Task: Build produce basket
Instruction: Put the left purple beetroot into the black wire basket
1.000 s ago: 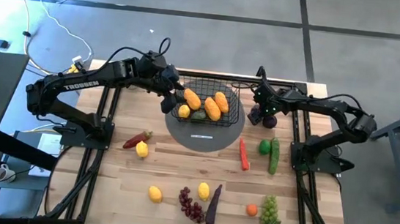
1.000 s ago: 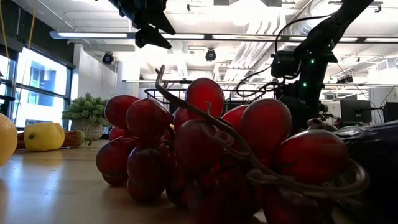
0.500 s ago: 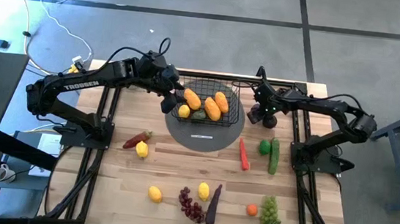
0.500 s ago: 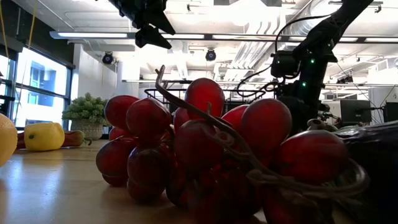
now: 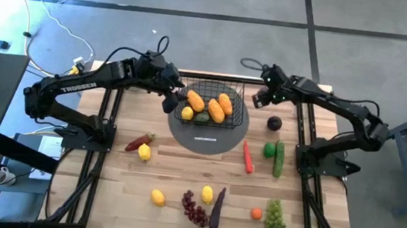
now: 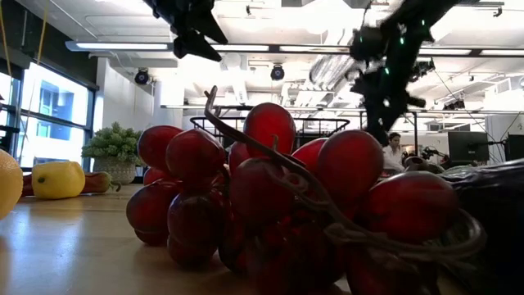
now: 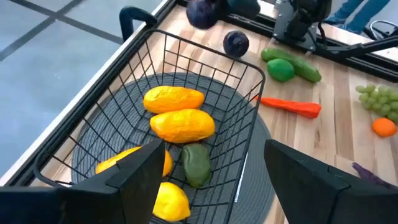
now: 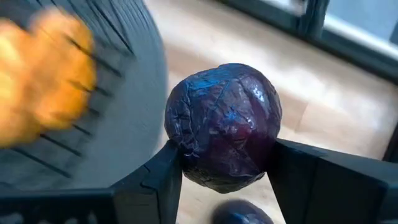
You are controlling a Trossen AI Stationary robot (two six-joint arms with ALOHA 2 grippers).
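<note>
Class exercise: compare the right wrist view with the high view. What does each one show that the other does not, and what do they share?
Only the right wrist view shows the right claw shut on a dark purple round fruit, fingers pressed to both its sides.

Only the high view shows the whole table: the left claw open at the basket's left edge, a second dark fruit lying on the wood, the carrot, cucumber, lemons and grapes.

Both show the right claw, the black wire basket and the orange mangoes inside it.

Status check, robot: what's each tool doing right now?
Right tool shut on dark purple round fruit. Left tool open over black wire basket. Path clear.
</note>
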